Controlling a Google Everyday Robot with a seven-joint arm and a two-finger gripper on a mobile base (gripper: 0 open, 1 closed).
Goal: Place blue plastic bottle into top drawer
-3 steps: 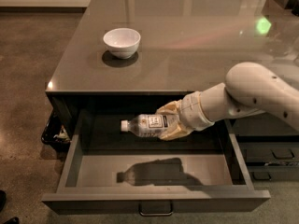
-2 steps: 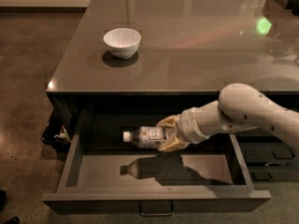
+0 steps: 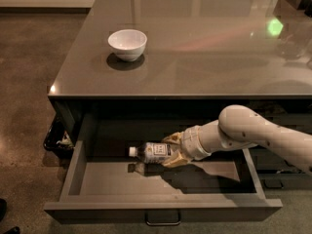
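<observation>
Bottle [image 3: 155, 152] in jaws (inside grey drawer [image 3: 97, 210])

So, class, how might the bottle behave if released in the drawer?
Held sideways by the gripper above the drawer floor, the round bottle would probably roll. Small and clear, it seems light. Its plastic may flex if squeezed.

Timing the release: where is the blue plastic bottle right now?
Camera view: the blue plastic bottle is sideways inside the open top drawer, near its middle, cap leftward, held by the gripper from the right.
</observation>
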